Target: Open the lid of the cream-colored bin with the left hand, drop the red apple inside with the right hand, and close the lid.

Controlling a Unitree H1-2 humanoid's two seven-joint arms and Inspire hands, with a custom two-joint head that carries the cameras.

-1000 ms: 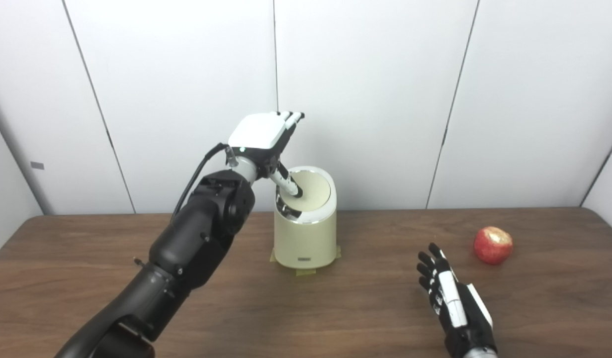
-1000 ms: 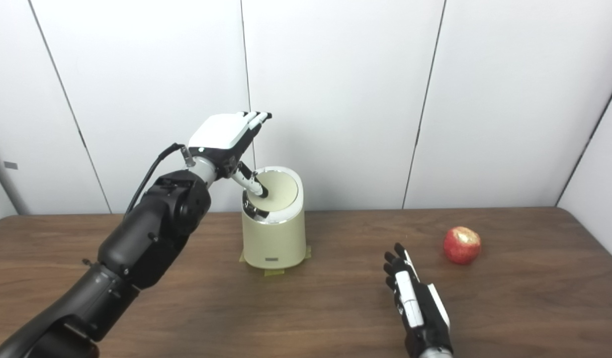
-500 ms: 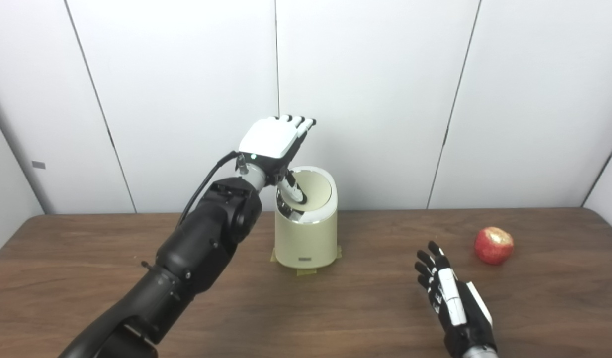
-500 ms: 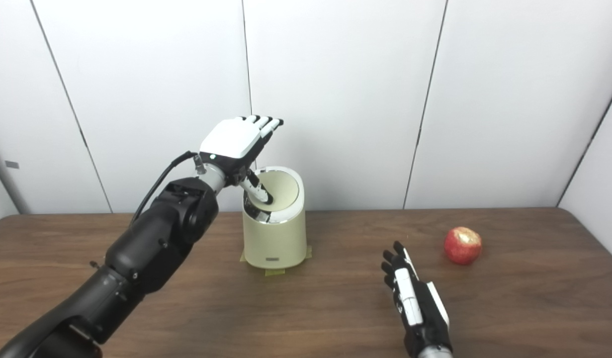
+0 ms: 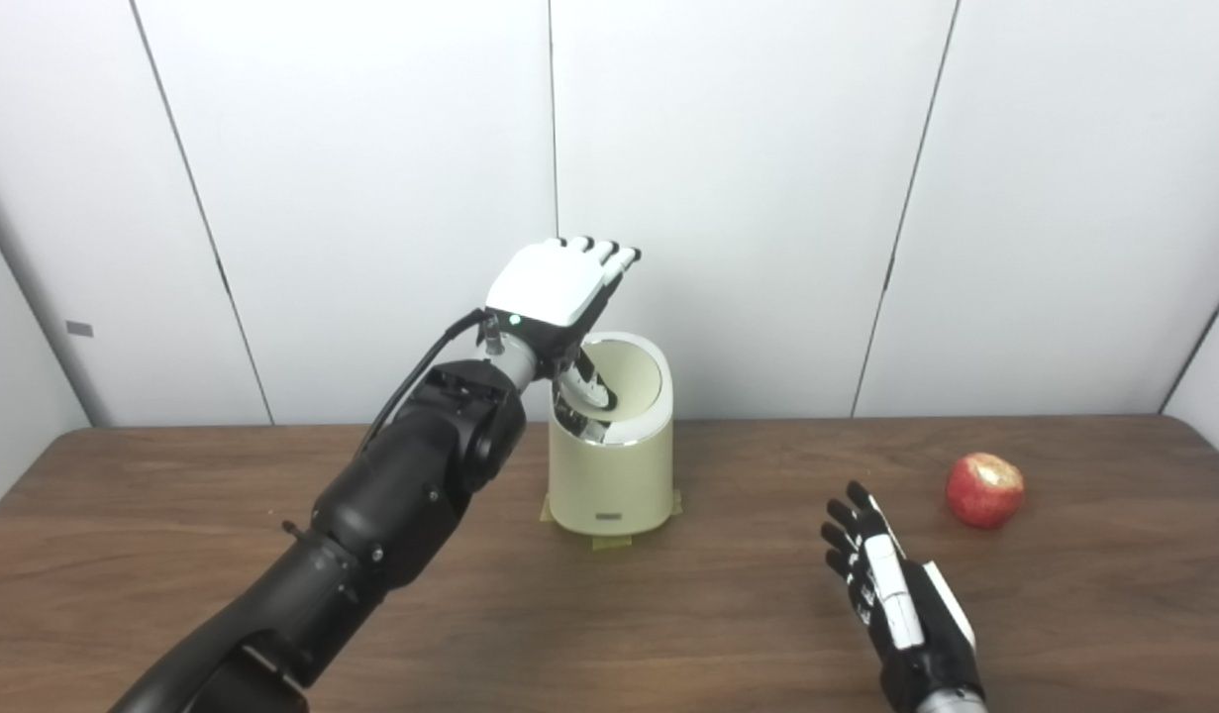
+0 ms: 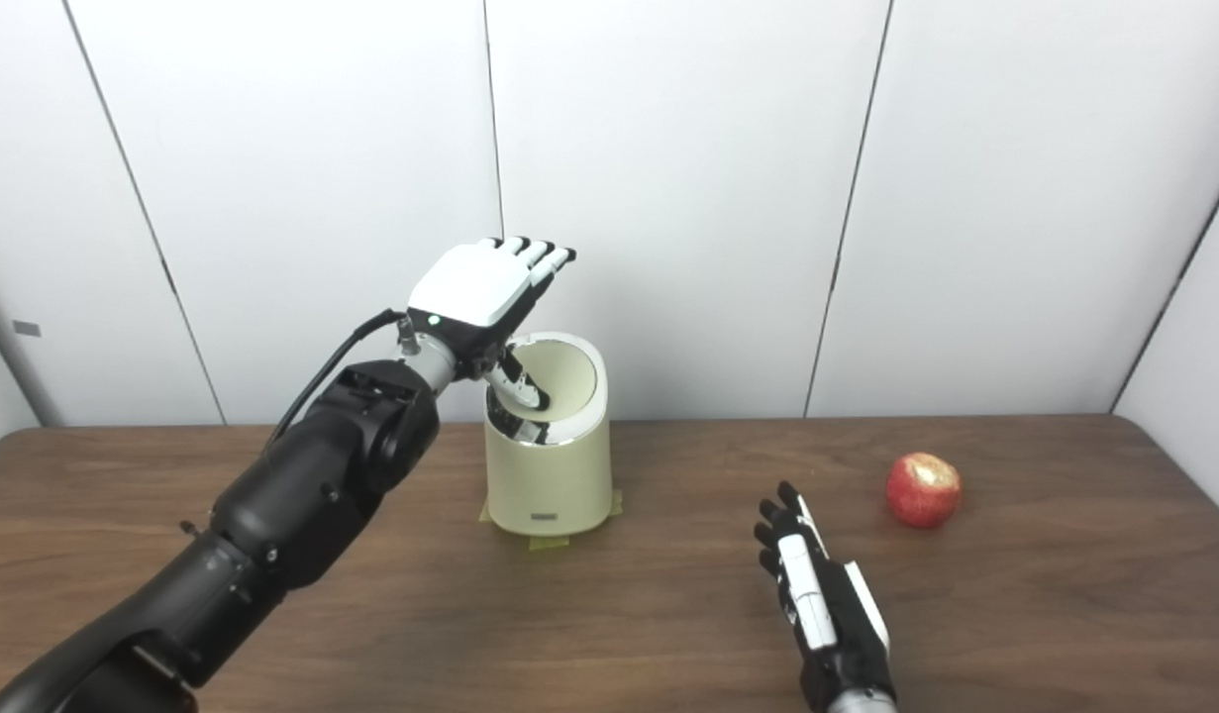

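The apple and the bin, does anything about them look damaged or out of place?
The red apple has a pale, ragged patch on top, as if bitten or cut away. The cream-colored bin stands upright, with tape strips showing under its base. Its lid is tipped inward, but only because the left hand presses it.

Cream bin, red apple, dark brown wood-grain table.

Bright, even light is falling from above, throwing only soft shadows. The left hand is white behind its fingers; focus is holding sharp.
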